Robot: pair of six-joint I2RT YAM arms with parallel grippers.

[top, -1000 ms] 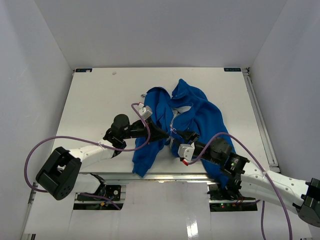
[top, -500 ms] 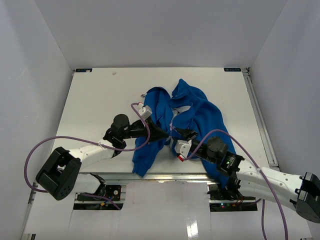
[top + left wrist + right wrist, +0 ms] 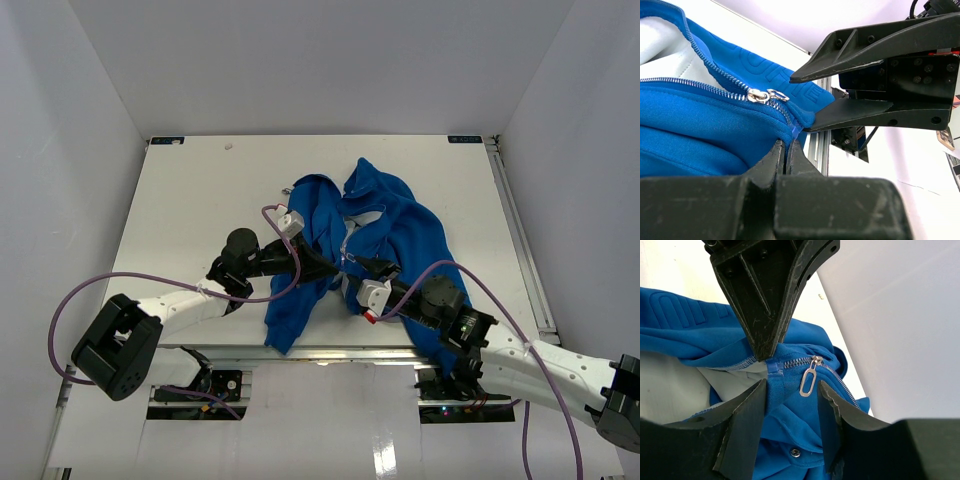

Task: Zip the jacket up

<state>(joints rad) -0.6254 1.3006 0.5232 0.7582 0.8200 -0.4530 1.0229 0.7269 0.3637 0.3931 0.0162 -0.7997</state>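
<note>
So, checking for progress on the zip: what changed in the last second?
The right gripper edged left, then back, ending open astride the zipper pull. Nothing taken or released. The left gripper stayed shut on the jacket, which did not shift.

Jacket (image 3: 395,225) partly under right arm (image 3: 530,360)

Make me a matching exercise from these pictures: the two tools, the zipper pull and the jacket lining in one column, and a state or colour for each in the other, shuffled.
Things:
1. left tool
2. right tool
3. zipper pull
4. lining

States and colours:
A. silver
B. whitish
C. shut on the jacket at the zipper's bottom end
D. open

Pairs: 1-C, 2-D, 3-A, 4-B.
</note>
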